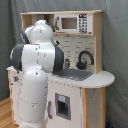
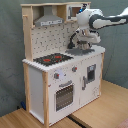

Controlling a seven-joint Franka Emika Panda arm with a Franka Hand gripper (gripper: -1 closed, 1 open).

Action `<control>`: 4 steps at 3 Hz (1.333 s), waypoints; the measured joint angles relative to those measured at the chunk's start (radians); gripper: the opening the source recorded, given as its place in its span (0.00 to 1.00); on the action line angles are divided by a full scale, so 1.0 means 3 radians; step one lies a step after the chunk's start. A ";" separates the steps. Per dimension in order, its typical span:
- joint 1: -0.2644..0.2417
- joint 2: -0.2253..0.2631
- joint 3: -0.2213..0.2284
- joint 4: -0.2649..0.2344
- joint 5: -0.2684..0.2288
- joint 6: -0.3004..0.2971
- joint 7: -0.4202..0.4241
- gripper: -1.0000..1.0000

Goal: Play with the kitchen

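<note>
The kitchen [image 2: 62, 75] stands on a light wooden floor [image 2: 107, 107] in front of a grey curtain [image 2: 10, 60], and it fills most of both exterior views. In the second exterior view its black-and-red hob [image 2: 52, 59] lies on the counter at the second exterior view's left, above the oven door [image 2: 63, 96] and two knobs [image 2: 56, 76]. The grey hood [image 2: 49, 20] hangs over the hob, with the dotted back wall [image 2: 50, 40] between them. Further along the counter from the hob is the grey sink [image 2: 80, 50].

The white robot arm [image 2: 105, 20] reaches in from the second exterior view's right, and its gripper [image 2: 82, 44] hangs just above the sink, beside the black tap [image 2: 76, 39]. The fingers are closed.

In the first exterior view the arm's thick white body [image 1: 35, 75] stands in front of the kitchen's hob end and hides it. The sink [image 1: 75, 74] and the curved black tap [image 1: 84, 59] show beside it, on the counter. Above them is a toy microwave [image 1: 72, 23] on the top shelf. A small cupboard door [image 1: 63, 106] sits below the sink.
</note>
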 joint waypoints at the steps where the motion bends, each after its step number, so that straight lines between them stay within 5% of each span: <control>1: -0.0024 0.0227 -0.0013 -0.0150 -0.0138 0.0171 0.0000 0.00; 3: -0.0088 0.0632 -0.0138 -0.0426 -0.0337 0.0586 -0.0065 0.00; 4: -0.0082 0.0632 -0.0295 -0.0510 -0.0337 0.0851 -0.0203 0.00</control>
